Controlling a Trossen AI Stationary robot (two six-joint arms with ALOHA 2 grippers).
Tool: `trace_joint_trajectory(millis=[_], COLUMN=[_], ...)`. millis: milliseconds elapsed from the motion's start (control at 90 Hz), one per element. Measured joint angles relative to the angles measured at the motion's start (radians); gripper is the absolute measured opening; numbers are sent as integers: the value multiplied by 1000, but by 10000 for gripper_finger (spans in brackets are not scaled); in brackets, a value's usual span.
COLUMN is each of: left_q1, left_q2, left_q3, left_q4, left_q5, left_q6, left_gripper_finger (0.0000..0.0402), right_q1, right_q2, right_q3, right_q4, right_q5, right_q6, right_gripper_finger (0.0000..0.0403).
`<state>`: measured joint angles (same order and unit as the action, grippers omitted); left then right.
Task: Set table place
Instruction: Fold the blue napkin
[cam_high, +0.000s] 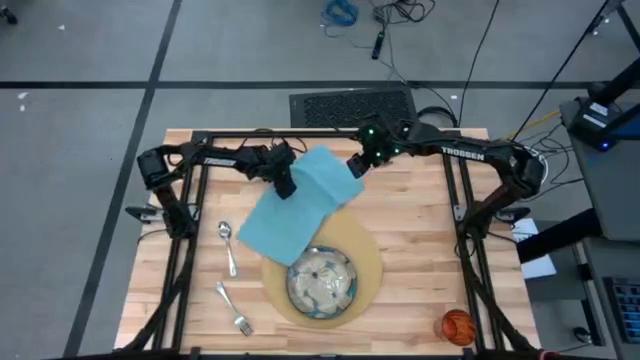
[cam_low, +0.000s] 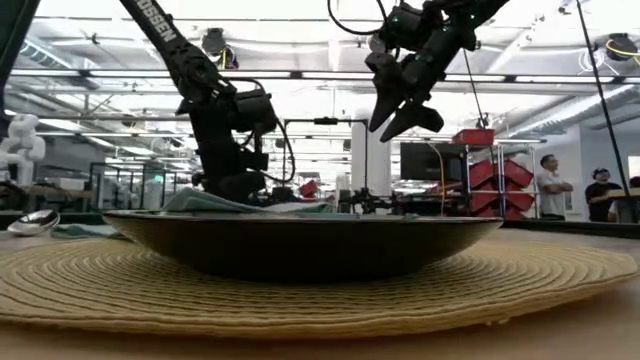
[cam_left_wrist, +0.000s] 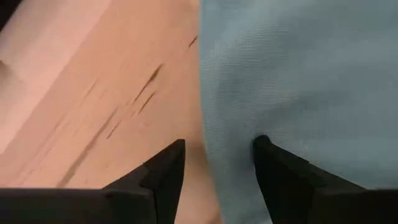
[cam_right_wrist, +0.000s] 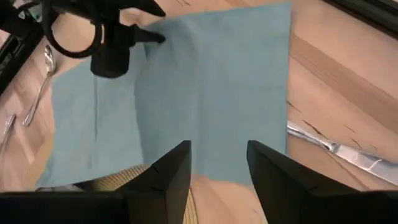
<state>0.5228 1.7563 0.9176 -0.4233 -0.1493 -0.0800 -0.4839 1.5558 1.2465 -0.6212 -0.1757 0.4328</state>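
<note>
Teal napkin (cam_high: 296, 205) lies flat on table (cam_high: 420, 240), one corner overlapping placemat (cam_high: 368, 262). Left gripper (cam_high: 284, 186) down at napkin's edge, jaws spread astride it. Right gripper (cam_high: 355, 166) raised above napkin's far corner, jaws spread, empty.

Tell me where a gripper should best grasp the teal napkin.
Probably the napkin's far edge. It lies flat on bare table there, whereas the near corner overlaps the placemat beside the dish. Come from above and pinch the hem.
</note>
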Motion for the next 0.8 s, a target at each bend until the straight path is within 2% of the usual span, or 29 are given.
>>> trace_joint_trajectory(millis=[111, 233, 300, 389, 511, 689, 800], left_q1=[-8, -37, -51, -79, -161, -319, -399], left_q2=[-19, -84, -156, -258, -348, -383, -381], left_q3=[-3, -13, -11, -7, -11, -12, -27], left_q4=[-50, -28, 24, 36, -59, -264, -295], left_q5=[20, -57, -56, 62, 236, 255, 254], left_q6=[22, 33, 38, 37, 11, -47, -95], left_gripper_finger=[171, 171, 171, 171, 171, 171, 171], right_q1=[0, -7, -8, -8, -8, -9, -13], right_q2=[0, 0, 0, 0, 0, 0, 0], right_q3=[0, 0, 0, 0, 0, 0, 0], right_q4=[-1, 1, 1, -3, -19, -21, -18], right_q5=[0, 0, 0, 0, -1, 0, 0], right_q6=[-1, -7, -11, -20, -35, -56, -60], right_gripper_finger=[147, 147, 147, 147, 147, 147, 147])
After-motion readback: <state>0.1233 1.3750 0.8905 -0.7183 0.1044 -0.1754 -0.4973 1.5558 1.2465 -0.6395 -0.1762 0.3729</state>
